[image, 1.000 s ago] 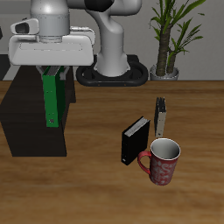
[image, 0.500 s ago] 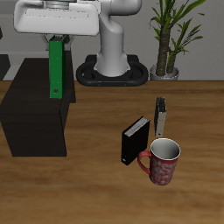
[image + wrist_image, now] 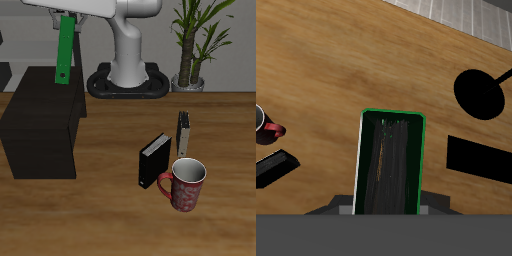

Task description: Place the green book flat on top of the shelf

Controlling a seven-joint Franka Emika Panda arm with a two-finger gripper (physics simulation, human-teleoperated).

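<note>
Exterior view: pincer grips the green book by its upper end, hanging slightly tilted above the black shelf on the worktop.

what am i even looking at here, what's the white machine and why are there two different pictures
These are simulator renders of a robot arm at a wooden table. One picture looks at the robot from the front and above; its white base stands at the table's back. The other comes from a camera on the gripper itself, looking down.

The gripper holds the green book in the air, hanging a little tilted above the shelf, a big black box with a flat top. In the wrist view the same book fills the middle.

On the table stand a black book, a thin grey-white book and a red mug. A potted plant stands behind.
</note>
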